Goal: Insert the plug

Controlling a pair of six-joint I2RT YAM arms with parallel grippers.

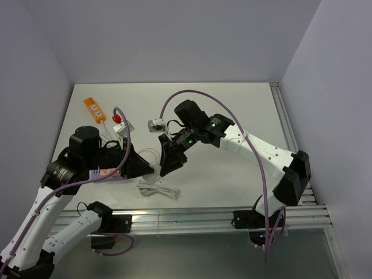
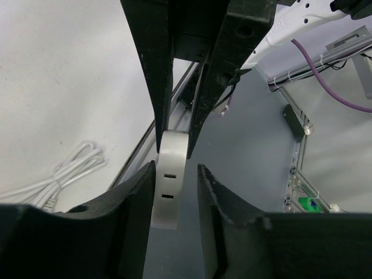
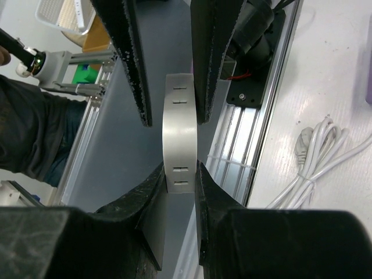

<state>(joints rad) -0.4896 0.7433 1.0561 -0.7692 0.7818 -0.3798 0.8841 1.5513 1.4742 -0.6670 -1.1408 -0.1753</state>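
Note:
A white plug adapter (image 3: pixel 179 125) with a pair of slots near each end hangs between my two grippers above the table's near edge. My right gripper (image 3: pixel 179 170) is shut on one end, both pads pressed to it. My left gripper (image 2: pixel 177 170) faces it from the other side with its jaws around the other end (image 2: pixel 168 186). Its left finger (image 2: pixel 139 192) touches the adapter and a gap remains at the right finger (image 2: pixel 212 197). A small salmon-pink bit (image 1: pixel 108 171) peeks out under the left arm beside a lilac piece (image 1: pixel 93 173).
A coiled white cable (image 1: pixel 157 189) lies just under the grippers. An orange power strip (image 1: pixel 93 108) and a red item (image 1: pixel 118 119) sit further back. The aluminium rail (image 1: pixel 221 218) runs along the near edge.

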